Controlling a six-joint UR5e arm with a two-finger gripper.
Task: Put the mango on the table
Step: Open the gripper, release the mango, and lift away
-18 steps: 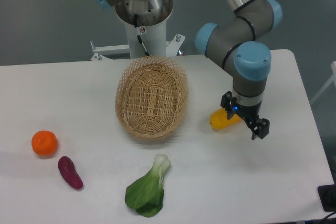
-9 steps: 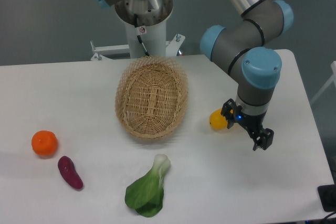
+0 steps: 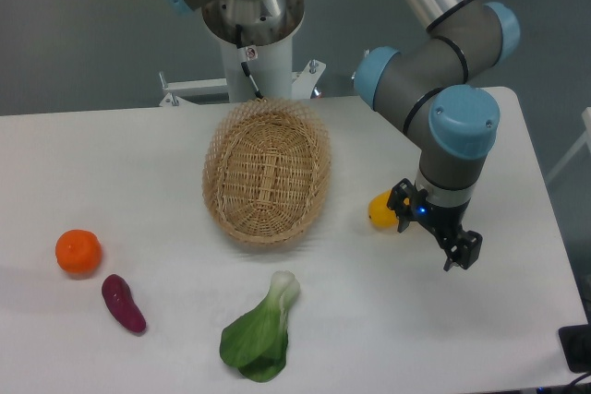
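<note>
On the white table (image 3: 517,320), with a grey floor behind it, we see a wicker basket (image 3: 267,173), a tangerine (image 3: 78,252), a purple sweet potato (image 3: 123,303) and a bok choy (image 3: 259,332). Our gripper (image 3: 434,229) partly hides the mango (image 3: 380,209) just right of the basket; its fingers do not clasp it.
</note>
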